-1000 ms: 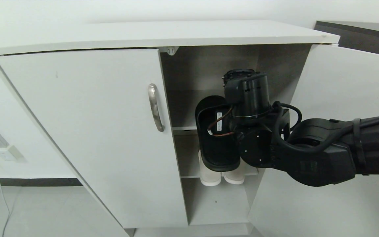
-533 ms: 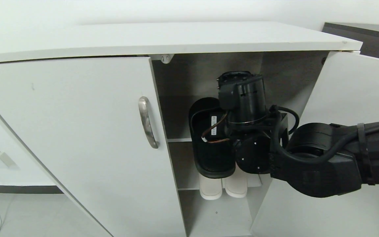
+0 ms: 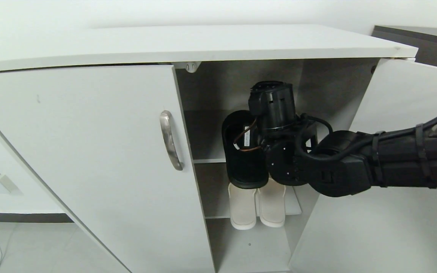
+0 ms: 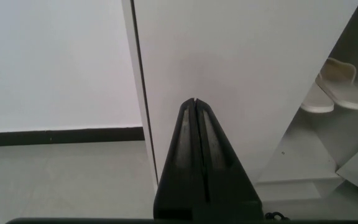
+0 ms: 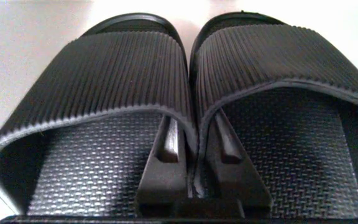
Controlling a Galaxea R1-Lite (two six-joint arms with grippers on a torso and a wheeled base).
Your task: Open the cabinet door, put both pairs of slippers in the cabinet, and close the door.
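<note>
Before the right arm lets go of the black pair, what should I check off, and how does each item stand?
1. Right door open wide enough for the arm: ok.
2. Right hand gripping the black slippers, with the inner strap edges of both pinched between its fingers: ok.
3. White slippers lying side by side on the lower shelf, below the black pair: ok.
4. Black slippers resting on the upper shelf: cannot tell, the arm hides the contact.
5. Left hand out of the opening, shut, in front of the closed left door: ok.
</note>
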